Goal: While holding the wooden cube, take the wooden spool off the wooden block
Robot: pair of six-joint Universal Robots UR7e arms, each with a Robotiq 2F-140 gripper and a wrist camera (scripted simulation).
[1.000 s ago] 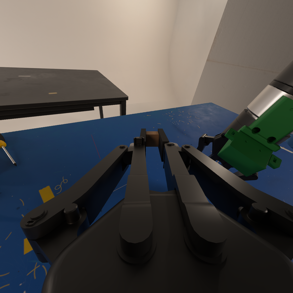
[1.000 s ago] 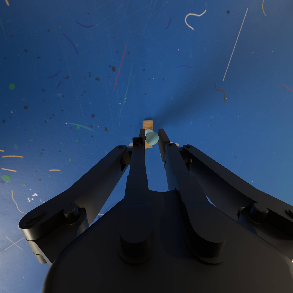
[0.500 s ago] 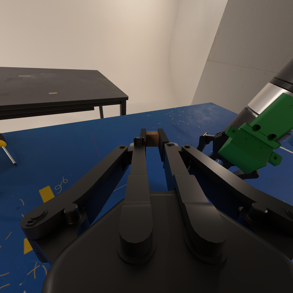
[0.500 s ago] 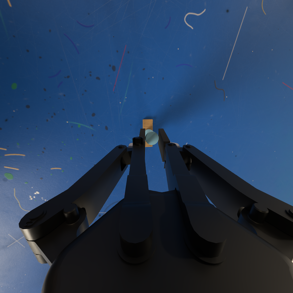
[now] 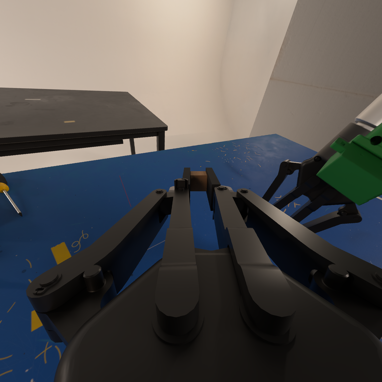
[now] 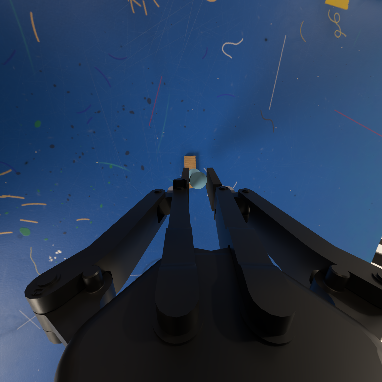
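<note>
Since the earlier frames the right gripper point(image 6: 198, 179) has been rising, its green-housed wrist point(image 5: 355, 169) sliding toward the right edge. It is clamping one smooth pale-blue cylindrical spool point(image 6: 197, 179) at frame centre, above one tan grained block point(image 6: 189, 161) lying on the scuffed blue table point(image 6: 268, 165). The left gripper point(image 5: 198, 180) is squeezing one brown wooden cube point(image 5: 198, 180), centre frame. One yellow-handled screwdriver point(image 5: 10, 198) is lying at left.

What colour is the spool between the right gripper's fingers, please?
Pale blue-green spool, clearest in right wrist view.
</note>
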